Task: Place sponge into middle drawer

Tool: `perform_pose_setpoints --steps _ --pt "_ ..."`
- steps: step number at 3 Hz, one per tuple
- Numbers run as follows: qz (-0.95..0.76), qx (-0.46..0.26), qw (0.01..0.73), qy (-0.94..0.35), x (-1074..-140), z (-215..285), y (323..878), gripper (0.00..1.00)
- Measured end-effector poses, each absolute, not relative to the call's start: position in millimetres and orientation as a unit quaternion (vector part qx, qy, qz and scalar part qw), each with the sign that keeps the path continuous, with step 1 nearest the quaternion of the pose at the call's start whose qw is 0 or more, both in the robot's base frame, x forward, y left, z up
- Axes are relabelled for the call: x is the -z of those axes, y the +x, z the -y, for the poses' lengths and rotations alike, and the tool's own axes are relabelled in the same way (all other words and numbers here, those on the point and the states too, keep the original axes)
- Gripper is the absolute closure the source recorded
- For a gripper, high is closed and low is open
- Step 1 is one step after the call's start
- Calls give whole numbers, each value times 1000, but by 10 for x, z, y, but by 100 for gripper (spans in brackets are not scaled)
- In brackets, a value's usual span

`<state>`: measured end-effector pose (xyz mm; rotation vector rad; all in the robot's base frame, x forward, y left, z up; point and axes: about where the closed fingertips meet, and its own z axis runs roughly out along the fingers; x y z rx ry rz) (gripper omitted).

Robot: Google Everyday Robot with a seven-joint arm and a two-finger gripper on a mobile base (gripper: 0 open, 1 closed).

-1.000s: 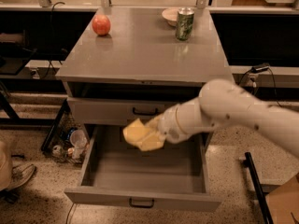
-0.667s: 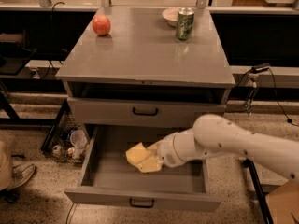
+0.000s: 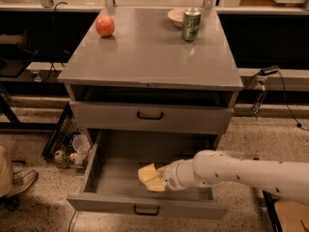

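Observation:
The pale yellow sponge (image 3: 146, 172) is low inside the open middle drawer (image 3: 111, 204), the grey cabinet's lowest drawer, pulled out with a small black bar handle (image 3: 146, 210). My gripper (image 3: 156, 182) reaches in from the right on a white arm (image 3: 231, 170) and is opening to let go of the sponge, just above or on the drawer floor near its middle. I cannot tell whether the sponge touches the floor.
The like-handled drawer above (image 3: 149, 116) is shut. On the cabinet top (image 3: 149, 57) stand a red apple (image 3: 105, 25), a green can (image 3: 191, 24) and a bowl (image 3: 175, 15). Bottles and clutter (image 3: 72, 149) lie on the floor left of the cabinet.
My arm has lowered with the sponge, from just below the upper drawer's front down into the open drawer.

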<state>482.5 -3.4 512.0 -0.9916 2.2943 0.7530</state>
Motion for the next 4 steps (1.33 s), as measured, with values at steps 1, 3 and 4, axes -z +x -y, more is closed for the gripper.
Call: perform_pose_setpoints --steps 1,3,4 --pt "-864 -246 290 -329 -4853 179 5109 59" --pt "-869 -224 327 -296 -4599 296 5571 13" --pt "-863 -228 341 -295 -4572 271 5731 0"
